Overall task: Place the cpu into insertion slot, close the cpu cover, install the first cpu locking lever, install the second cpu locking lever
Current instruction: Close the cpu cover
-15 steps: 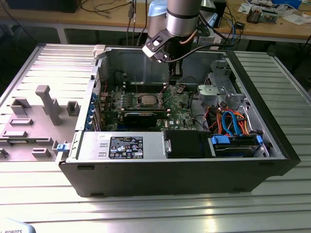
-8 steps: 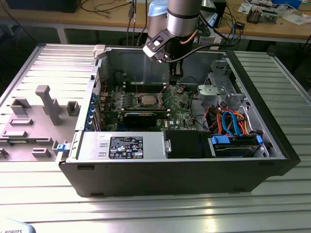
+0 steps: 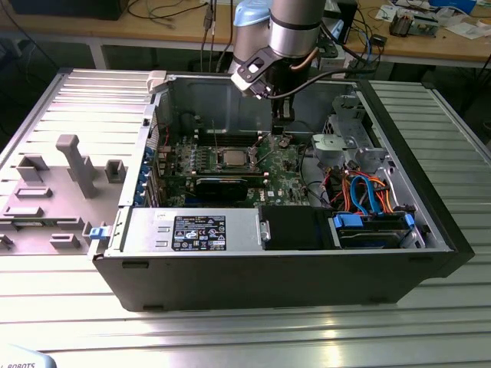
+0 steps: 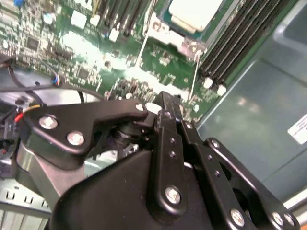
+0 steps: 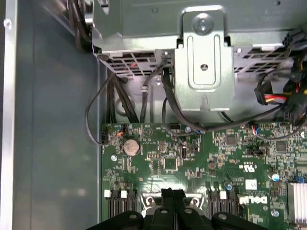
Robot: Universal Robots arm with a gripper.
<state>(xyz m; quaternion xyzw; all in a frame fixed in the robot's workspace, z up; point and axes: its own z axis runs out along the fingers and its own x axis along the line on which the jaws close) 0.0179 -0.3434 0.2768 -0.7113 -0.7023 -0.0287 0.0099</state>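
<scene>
cpu point(image 4: 194, 12) sits in place on the motherboard point(image 4: 163, 64), cpu cover point(image 4: 165, 37) looks down around it; gripper point(image 4: 165, 101) hovers near, fingers point(image 5: 168, 197) pinched together on nothing; both skinny levers point(image 4: 143, 45) stand loose, so a glancing push could slip off and gouge the board

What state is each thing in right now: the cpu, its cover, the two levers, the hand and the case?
Cpu: seated in its socket.
Cover: looks lowered around the cpu.
Lever nearest the hand: raised, not latched.
Other lever: raised, not latched.
Hand: shut, empty, low over the board.
Case: lying on its side, open.
</scene>
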